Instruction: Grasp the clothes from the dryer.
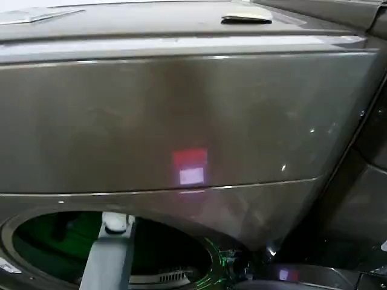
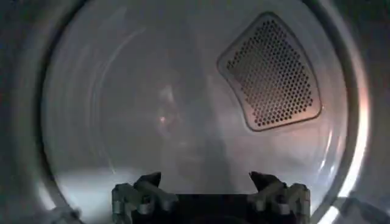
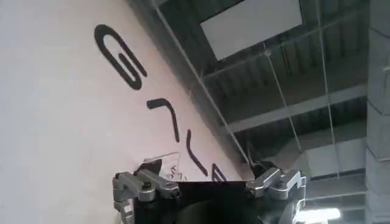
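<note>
Bronze-grey dryer (image 1: 181,121) fills front; left tool (image 2: 207,182) inside drum (image 2: 152,109), spread wide, empty; right tool (image 3: 207,182) spread, empty, faces lettered wall (image 3: 55,122).

The head camera looked steeply down, close against the front of the dryer (image 1: 181,121), with the round opening (image 1: 115,248) at its lower edge. The left wrist camera sat inside that opening, facing the drum's back wall (image 2: 183,109). The right wrist camera pointed upward at a lettered wall (image 3: 73,122) and the ceiling (image 3: 304,79).
</note>
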Motion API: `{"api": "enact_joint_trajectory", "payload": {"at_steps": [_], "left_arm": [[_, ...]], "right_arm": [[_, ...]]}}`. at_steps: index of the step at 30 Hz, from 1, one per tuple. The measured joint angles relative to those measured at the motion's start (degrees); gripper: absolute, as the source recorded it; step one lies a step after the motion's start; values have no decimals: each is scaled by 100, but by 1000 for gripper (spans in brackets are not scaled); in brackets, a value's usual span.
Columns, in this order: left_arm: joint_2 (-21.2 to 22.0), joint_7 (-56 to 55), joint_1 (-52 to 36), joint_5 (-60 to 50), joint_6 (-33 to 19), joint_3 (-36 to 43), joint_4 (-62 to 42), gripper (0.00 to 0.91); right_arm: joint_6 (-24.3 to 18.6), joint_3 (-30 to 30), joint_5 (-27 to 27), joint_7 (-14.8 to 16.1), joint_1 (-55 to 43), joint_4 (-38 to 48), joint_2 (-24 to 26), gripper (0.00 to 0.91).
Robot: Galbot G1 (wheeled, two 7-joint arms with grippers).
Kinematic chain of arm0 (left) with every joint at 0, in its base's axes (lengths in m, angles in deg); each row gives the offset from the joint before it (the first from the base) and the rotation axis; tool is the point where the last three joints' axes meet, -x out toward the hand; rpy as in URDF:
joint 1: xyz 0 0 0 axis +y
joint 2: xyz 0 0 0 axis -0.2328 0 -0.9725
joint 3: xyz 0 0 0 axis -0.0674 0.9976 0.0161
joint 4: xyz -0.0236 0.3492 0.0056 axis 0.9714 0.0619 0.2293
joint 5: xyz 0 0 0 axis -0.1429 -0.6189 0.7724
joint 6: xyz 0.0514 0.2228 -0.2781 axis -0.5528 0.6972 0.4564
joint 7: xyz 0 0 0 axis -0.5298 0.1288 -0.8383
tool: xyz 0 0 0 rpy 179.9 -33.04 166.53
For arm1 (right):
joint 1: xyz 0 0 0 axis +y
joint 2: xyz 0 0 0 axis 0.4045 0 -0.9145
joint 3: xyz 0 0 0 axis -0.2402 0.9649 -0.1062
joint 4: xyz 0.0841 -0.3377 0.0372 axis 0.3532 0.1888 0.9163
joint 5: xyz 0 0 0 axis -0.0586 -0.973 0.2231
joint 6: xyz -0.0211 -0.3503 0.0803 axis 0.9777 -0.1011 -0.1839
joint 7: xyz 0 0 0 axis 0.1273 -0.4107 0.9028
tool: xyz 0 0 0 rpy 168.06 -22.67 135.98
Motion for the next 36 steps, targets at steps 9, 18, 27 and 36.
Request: {"api": "enact_joint_trajectory", "payload": {"at_steps": [9, 18, 27, 36], "left_arm": [[110, 19, -717, -135, -150, -44, -1046, 907], [78, 195, -1387, -341, -243, 0, -2041, 907], [-149, 984, -1973, -700, 58, 354, -2931, 907], [-267, 2172, -2531, -1516, 182, 756, -3795, 907]], "right_arm": [[-6, 32, -1, 9, -48, 7, 0, 907], [-18, 28, 2, 20, -46, 32, 2, 907], [-21, 38, 19, 20, -44, -4, -4, 907], [-31, -10, 21, 29, 13, 4, -12, 907]]}}
